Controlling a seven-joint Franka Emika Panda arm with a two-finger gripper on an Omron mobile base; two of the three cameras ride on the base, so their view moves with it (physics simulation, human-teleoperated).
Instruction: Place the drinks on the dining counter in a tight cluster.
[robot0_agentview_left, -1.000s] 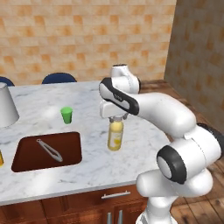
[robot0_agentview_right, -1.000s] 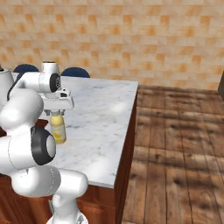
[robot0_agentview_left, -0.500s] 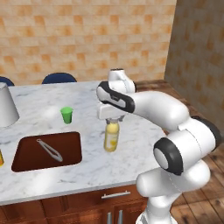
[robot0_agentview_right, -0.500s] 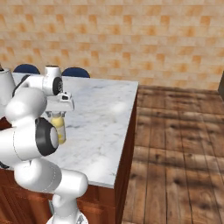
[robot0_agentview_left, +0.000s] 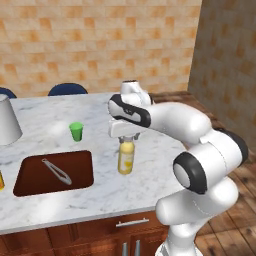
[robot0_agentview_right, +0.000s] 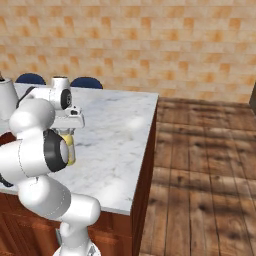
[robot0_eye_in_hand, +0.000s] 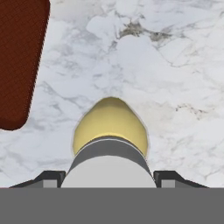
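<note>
Your gripper (robot0_agentview_left: 128, 137) grasps the cap of the juice bottle (robot0_agentview_left: 126, 157), upright on the counter (robot0_agentview_left: 100, 187), right of the brown board.

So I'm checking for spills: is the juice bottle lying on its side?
No, the juice bottle stands upright on the marble counter, right of the brown board.

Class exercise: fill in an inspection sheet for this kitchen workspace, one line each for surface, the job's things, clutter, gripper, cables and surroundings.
Surface: white marble dining counter with a brown board on it.
Job's things: yellow juice bottle upright on the counter, right of the board.
Clutter: green cup behind the board; tongs on the board; pale upturned vessel at far left.
Gripper: gripper straddles the bottle's cap, fingertips on either side.
Cables: nothing seen.
Surroundings: tan brick wall, wooden floor, blue chair backs.
</note>
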